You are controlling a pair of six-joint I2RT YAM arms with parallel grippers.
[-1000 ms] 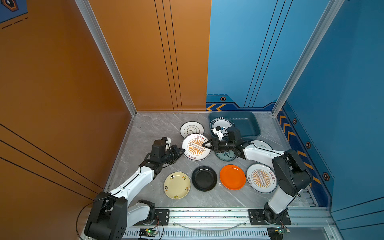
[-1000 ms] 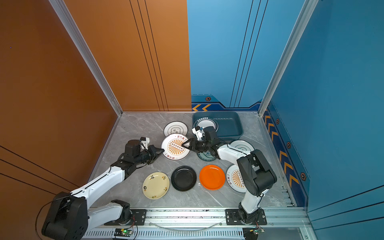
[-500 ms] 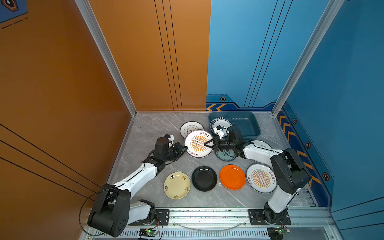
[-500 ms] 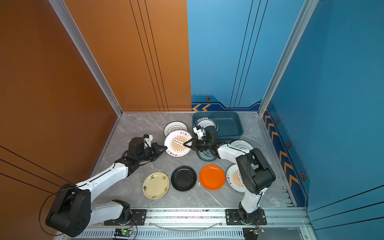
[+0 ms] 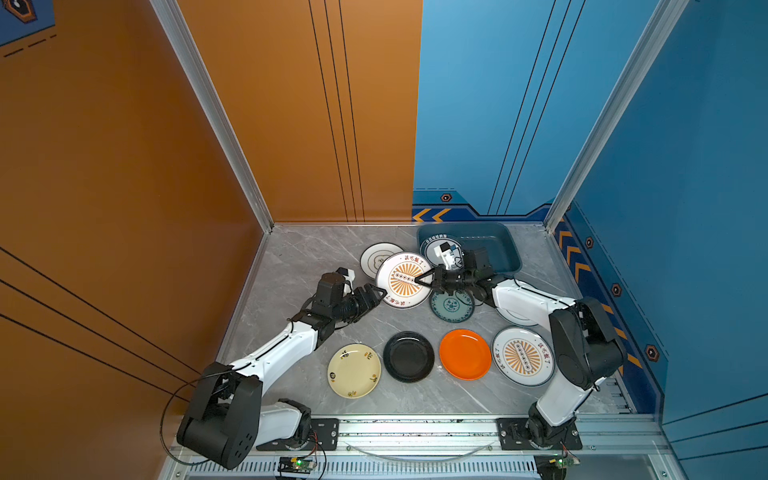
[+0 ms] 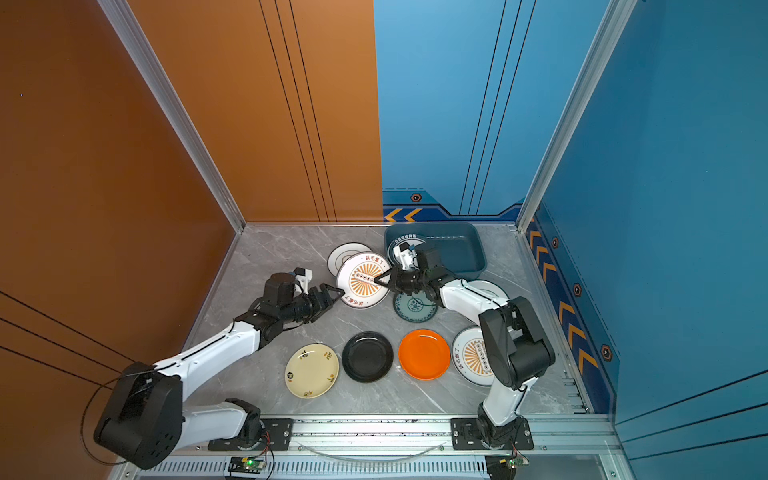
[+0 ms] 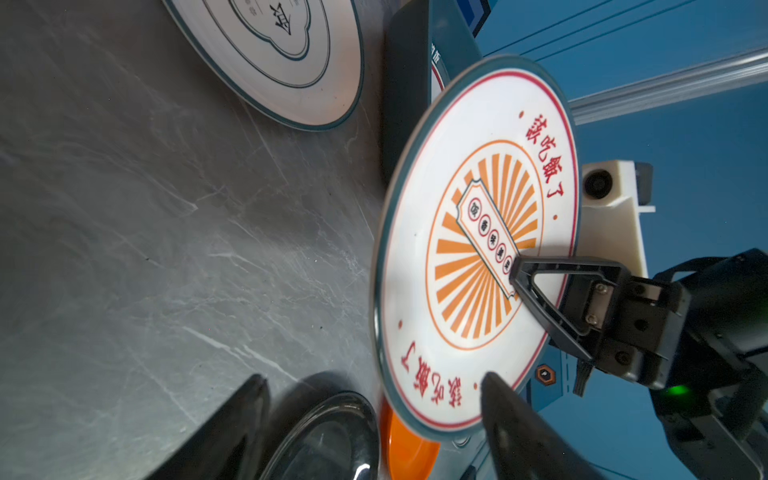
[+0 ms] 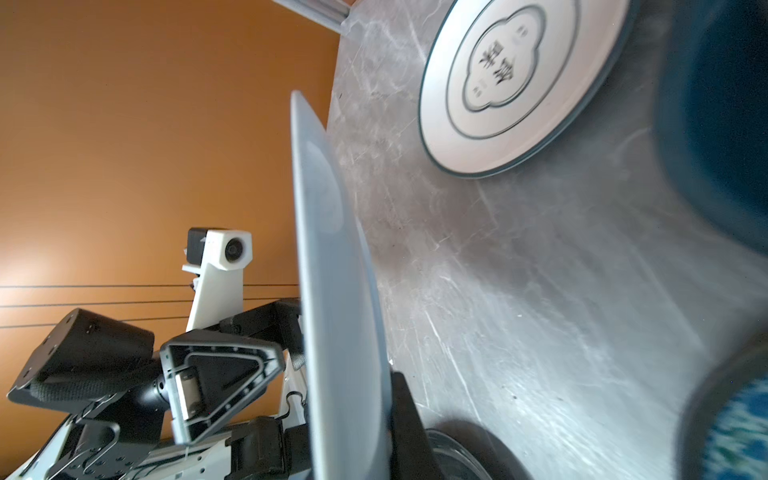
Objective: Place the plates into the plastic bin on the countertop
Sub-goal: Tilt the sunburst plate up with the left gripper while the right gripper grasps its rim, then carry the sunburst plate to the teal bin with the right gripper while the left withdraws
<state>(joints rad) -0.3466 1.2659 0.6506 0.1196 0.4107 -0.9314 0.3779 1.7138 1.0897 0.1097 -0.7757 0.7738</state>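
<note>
Right gripper (image 5: 419,280) pinches the sunburst plate (image 5: 395,282), tilted aloft just beside the bin (image 5: 498,245), left gripper (image 5: 380,296) gaping wide (barely clear, I'd say); back it off, then carry the plate over the wall.

My left arm (image 5: 282,351) and right arm (image 5: 523,301) are white shells between black joints, with black triangular fingers (image 8: 232,370) and a white camera housing (image 8: 226,253) at each wrist.
</note>
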